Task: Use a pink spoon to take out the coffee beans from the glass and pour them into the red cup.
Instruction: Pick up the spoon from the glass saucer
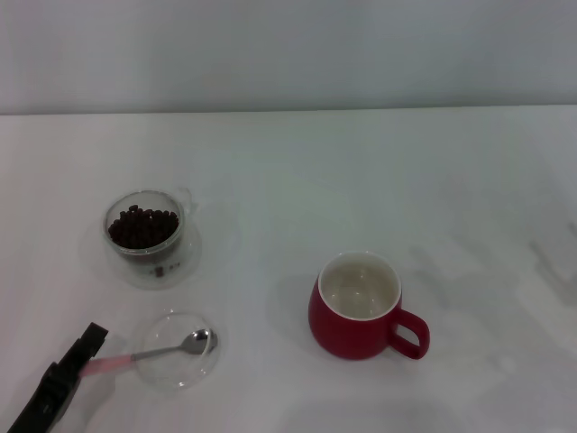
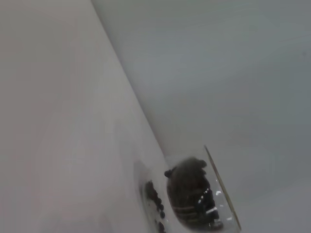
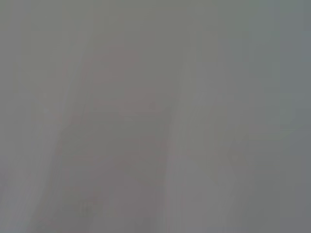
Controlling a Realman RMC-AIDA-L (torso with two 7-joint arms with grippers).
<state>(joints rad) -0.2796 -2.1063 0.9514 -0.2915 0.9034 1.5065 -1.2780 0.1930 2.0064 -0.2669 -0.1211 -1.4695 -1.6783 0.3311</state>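
Note:
The pink spoon (image 1: 162,350) lies near the table's front left, its metal bowl resting in a flat clear glass dish (image 1: 177,376) and its pale pink handle pointing left. My left gripper (image 1: 83,356) is at the end of that handle, low at the front left corner. Behind them stands the glass (image 1: 184,236), filled with dark coffee beans (image 1: 142,227). The left wrist view shows the glass (image 2: 221,189) and beans (image 2: 189,194) close up. The red cup (image 1: 347,329) stands at centre right, empty and white inside, handle to the right. My right gripper is out of view.
The white table (image 1: 361,180) runs back to a pale wall. Open tabletop separates the glass from the red cup. The right wrist view shows only a plain grey surface.

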